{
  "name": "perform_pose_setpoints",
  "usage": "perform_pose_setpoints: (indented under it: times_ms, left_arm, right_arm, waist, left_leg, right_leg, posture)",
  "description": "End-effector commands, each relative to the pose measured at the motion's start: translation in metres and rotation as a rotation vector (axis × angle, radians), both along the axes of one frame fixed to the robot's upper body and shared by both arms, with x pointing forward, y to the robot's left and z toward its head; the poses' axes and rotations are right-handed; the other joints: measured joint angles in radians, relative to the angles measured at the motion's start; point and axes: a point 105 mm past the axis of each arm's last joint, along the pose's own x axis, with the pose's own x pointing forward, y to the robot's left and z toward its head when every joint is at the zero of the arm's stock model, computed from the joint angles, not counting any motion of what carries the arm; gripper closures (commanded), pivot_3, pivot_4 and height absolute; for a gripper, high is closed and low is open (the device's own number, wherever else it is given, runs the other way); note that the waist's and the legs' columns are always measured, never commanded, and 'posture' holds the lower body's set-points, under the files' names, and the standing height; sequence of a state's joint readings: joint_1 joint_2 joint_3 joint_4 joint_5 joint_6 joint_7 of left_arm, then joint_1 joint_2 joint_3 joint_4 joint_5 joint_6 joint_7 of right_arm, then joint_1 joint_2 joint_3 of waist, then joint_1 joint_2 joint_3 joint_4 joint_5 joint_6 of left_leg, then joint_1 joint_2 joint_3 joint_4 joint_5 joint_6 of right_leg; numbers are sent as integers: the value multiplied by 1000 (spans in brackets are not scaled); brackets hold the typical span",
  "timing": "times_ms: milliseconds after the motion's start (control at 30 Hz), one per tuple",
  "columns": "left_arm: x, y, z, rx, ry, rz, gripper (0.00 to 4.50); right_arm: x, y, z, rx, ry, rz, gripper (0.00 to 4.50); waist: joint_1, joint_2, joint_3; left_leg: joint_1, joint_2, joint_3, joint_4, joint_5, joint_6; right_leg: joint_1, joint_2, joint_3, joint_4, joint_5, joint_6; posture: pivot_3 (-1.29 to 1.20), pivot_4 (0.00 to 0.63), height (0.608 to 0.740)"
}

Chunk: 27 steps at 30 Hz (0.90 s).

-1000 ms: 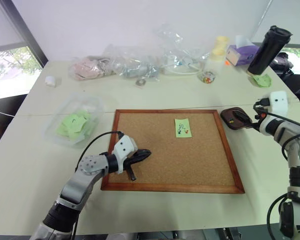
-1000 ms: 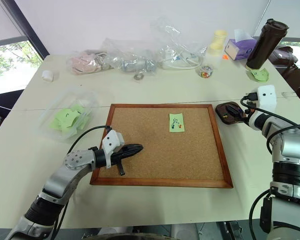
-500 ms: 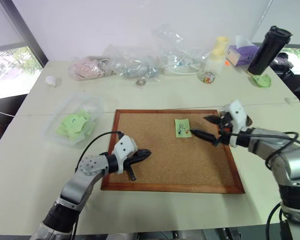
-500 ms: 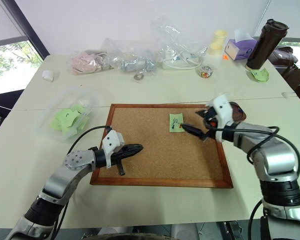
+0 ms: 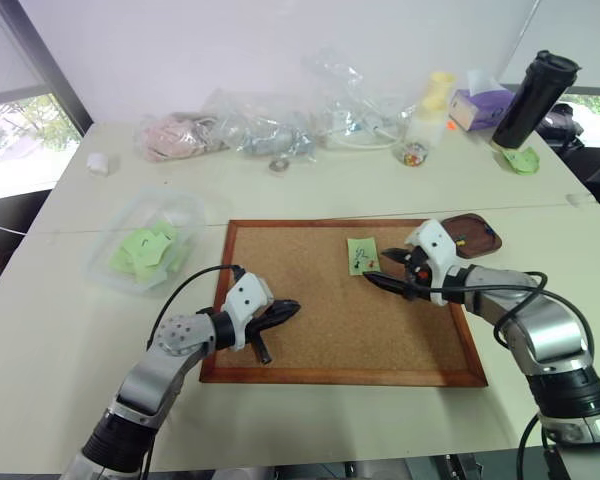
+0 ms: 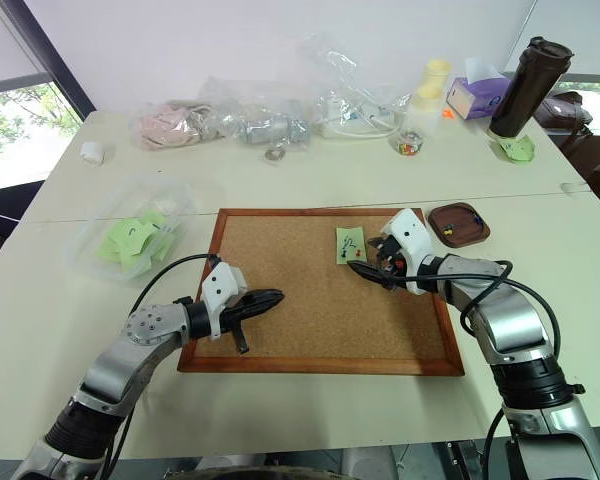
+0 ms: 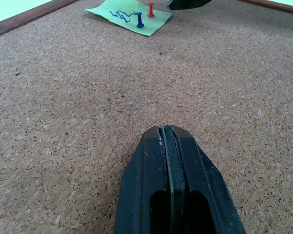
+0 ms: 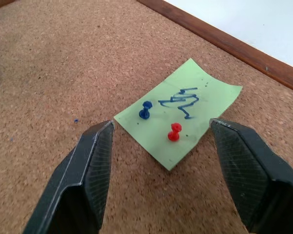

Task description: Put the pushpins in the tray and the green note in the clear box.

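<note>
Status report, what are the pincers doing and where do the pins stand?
Left pincer shut, empty, over cork board. Right pincer open, straddling green note. Red pushpin, blue pushpin both in note. Nothing in the way.

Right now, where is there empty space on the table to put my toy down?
The cork board is bare between the left gripper and the green note. The table is bare in front of the clear box. It is crowded along the far edge: plastic bags, tissue box, black bottle.
</note>
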<state>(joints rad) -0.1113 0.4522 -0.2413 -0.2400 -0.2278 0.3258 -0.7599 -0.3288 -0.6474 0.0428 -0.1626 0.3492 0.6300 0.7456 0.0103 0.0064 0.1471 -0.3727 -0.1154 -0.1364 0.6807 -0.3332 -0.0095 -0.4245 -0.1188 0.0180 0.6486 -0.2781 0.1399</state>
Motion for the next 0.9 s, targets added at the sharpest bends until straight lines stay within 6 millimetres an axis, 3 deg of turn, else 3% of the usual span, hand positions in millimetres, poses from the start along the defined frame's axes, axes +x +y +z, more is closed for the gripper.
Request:
perform_pose_setpoints:
  times_ms: [33, 100, 300, 333, 700, 800, 900]
  left_arm:
    - [-7, 6, -21, 49, 88, 14, 4500]
    - [-8, 6, -22, 48, 89, 14, 4500]
    - [-8, 6, -21, 49, 88, 15, 4500]
    - [-8, 6, -21, 50, 87, 16, 4500]
    - [-9, 5, -19, 47, 86, 22, 4500]
    - [-9, 5, -18, 46, 85, 23, 4500]
    - [-9, 4, -18, 45, 88, 23, 4500]
  right_arm:
    - [8, 3, 8, 9, -47, 2, 1262]
    - [11, 3, 6, 15, -47, -3, 1262]
    - [12, -2, 0, 1, -40, -6, 4161]
    - [12, -3, 0, 0, -37, -7, 4443]
    - [10, -1, -6, 19, 2, -11, 4443]
    - [13, -4, -5, 5, -10, -34, 3102]
    - [13, -4, -6, -11, -9, -26, 1482]
  waist:
    - [0, 0, 0]
    - [0, 0, 0]
    - [0, 0, 0]
    - [0, 0, 0]
    - [0, 0, 0]
    - [0, 0, 0]
    - [0, 0, 0]
  left_leg:
    - [0, 0, 0, 0, 0, 0]
    - [0, 0, 0, 0, 0, 0]
    - [0, 0, 0, 0, 0, 0]
    - [0, 0, 0, 0, 0, 0]
    - [0, 0, 0, 0, 0, 0]
    - [0, 0, 0, 0, 0, 0]
    - [0, 0, 0, 0, 0, 0]
  right_leg:
    - [0, 0, 0, 0, 0, 0]
    - [0, 0, 0, 0, 0, 0]
    - [0, 0, 0, 0, 0, 0]
    - [0, 0, 0, 0, 0, 0]
    - [0, 0, 0, 0, 0, 0]
    - [0, 0, 0, 0, 0, 0]
    - [0, 0, 0, 0, 0, 0]
  posture:
    - [0, 150, 740]
    - [0, 150, 740]
    - [0, 150, 740]
    - [0, 150, 740]
    - [0, 150, 740]
    - [0, 150, 740]
    - [0, 150, 740]
